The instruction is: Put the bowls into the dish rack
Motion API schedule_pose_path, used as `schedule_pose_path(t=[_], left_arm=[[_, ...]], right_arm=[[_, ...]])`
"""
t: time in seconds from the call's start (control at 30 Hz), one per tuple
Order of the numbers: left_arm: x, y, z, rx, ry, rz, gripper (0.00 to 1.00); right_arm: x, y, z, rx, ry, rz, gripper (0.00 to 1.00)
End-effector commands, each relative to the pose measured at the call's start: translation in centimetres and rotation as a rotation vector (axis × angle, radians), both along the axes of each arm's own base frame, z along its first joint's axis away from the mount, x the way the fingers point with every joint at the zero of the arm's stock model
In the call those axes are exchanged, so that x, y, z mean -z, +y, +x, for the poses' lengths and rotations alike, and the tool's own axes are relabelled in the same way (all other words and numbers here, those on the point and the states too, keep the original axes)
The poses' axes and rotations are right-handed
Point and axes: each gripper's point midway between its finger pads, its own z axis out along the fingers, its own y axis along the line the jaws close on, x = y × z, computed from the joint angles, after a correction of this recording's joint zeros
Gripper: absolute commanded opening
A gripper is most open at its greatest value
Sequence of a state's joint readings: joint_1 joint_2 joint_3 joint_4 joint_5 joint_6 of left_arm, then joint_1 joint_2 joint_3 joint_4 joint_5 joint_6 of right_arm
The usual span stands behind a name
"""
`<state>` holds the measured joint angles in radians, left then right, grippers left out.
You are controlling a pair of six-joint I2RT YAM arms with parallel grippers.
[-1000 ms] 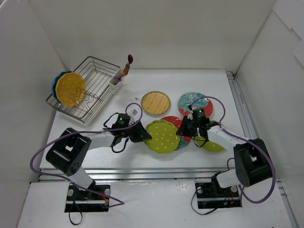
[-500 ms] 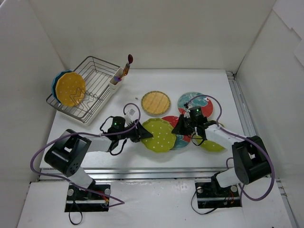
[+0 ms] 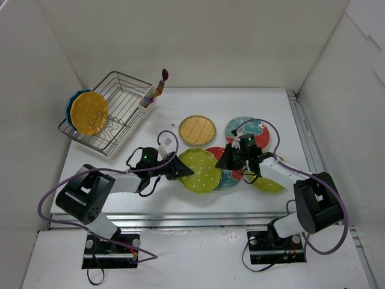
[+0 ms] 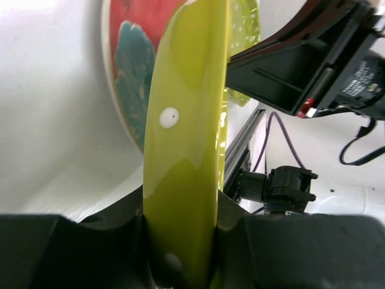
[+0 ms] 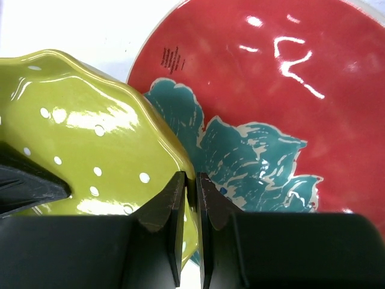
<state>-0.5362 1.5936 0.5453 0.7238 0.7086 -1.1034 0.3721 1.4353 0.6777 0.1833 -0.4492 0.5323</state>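
A white-dotted green bowl [image 3: 201, 170] is lifted at a tilt over a red-and-teal bowl [image 3: 227, 176]. My left gripper [image 3: 178, 169] is part open around its left rim [image 4: 186, 150], with the rim between the jaws [image 4: 183, 211]. My right gripper [image 3: 225, 161] is shut on the opposite rim [image 5: 191, 180], so the green bowl [image 5: 90, 132] hangs above the red-and-teal bowl [image 5: 271, 90]. The dish rack [image 3: 114, 123] stands at the back left and holds an orange bowl [image 3: 89, 112] upright, with a blue bowl [image 3: 71, 101] behind it.
A tan woven bowl [image 3: 197, 130] and a second red-and-teal bowl [image 3: 248, 131] lie behind the grippers. A second green bowl [image 3: 269, 183] lies under my right arm. A white utensil cup [image 3: 146, 103] holding a utensil sits on the rack's right corner. White walls enclose the table.
The green bowl has moved left and a little toward the back, carried by the right gripper. The right gripper followed it leftward over the red-and-teal bowl.
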Motion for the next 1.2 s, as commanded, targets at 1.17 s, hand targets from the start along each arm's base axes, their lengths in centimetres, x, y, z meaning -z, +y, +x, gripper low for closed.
schedule_pose_path(t=[1.17], left_arm=[[-8.9, 0.4, 0.3, 0.13, -0.328, 0.012, 0.3]], right_arm=[[-6.9, 0.0, 2.2, -0.045, -0.191, 0.061, 0.0]])
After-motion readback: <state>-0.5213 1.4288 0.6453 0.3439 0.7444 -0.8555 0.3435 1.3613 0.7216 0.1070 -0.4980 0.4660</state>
